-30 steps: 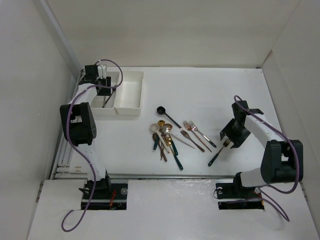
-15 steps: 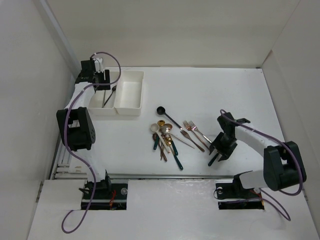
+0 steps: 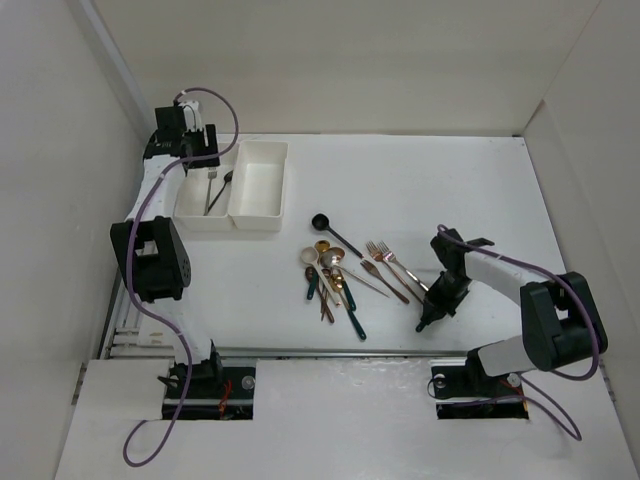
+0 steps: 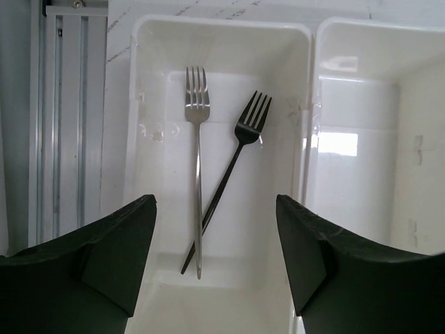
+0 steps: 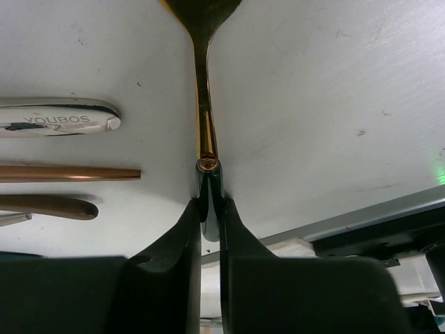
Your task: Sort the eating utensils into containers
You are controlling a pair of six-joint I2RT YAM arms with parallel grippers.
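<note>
— What do we see at the upper left of the top view?
— Our left gripper [image 4: 215,202] hangs above the left white rectangular plastic bin [image 4: 215,24], fingers spread wide and holding nothing. In that bin lie a slim silver metal fork [image 4: 197,174] and a slim black metal fork [image 4: 236,153], their handles crossing near the bottom. The matching right white plastic bin [image 4: 375,174] stands side by side with it, touching.
— And the middle?
— On the white table [image 3: 450,190] we see a loose heap of gold, copper and silver utensils [image 3: 333,275], with a black round-bowled spoon [image 3: 321,220] at its upper edge.
— Lower right?
— Our right gripper [image 5: 211,216] is down at the table, fingers pinched narrow on the handle end of a gold utensil with a dark teal handle [image 5: 204,125]. Its head is cut off at the top of the wrist view, so we cannot tell fork from spoon. Just left of it lie a silver handle [image 5: 59,118] and two copper handles [image 5: 66,174].
</note>
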